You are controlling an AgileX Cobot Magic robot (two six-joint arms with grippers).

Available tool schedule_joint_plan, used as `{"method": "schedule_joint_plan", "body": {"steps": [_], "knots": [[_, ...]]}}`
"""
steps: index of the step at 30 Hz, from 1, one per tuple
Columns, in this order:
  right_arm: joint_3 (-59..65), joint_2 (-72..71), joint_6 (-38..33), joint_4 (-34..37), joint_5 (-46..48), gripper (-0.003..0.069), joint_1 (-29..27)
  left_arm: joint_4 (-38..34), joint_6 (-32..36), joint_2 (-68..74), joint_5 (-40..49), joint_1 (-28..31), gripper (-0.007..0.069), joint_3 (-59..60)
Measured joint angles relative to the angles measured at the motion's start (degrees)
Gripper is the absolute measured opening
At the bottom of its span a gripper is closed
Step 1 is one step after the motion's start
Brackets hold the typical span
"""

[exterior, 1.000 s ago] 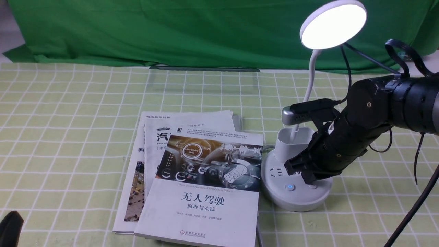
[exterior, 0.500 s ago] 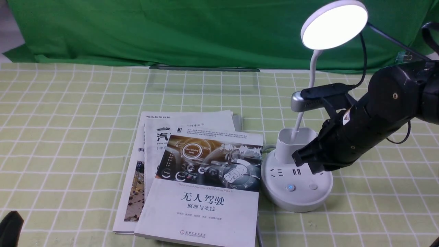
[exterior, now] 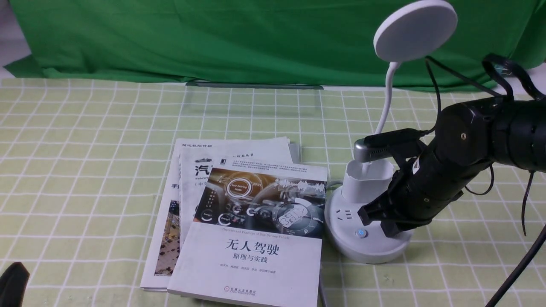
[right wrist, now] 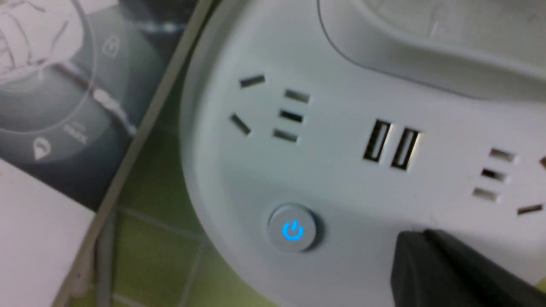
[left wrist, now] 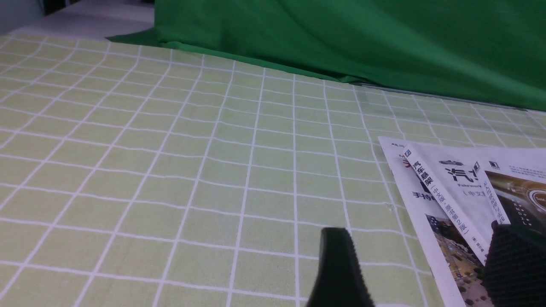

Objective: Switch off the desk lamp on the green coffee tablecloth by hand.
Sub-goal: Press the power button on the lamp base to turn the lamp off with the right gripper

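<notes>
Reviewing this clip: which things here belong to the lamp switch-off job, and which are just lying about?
Job: desk lamp, unlit; right gripper at its base; checked tablecloth underneath.
Lying about: stacked books; green backdrop; left gripper, open, away from the lamp.

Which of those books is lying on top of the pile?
The book with the car-dashboard cover: its whole front shows, while the white books beneath peek out only at their far and left edges.
</notes>
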Motion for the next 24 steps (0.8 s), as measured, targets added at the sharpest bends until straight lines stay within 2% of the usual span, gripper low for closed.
{"method": "schedule_joint_plan", "body": {"steps": [10,24], "knots": [[0.75,-7.2,1.29,-1.0,0.29,0.0045,0.04,0.0,0.0,0.0,0.0,0.0,0.041,0.0],[0.24,0.04,1.51,-1.13,-0.29,0.0046,0.1,0.0,0.0,0.0,0.0,0.0,0.041,0.0]]}}
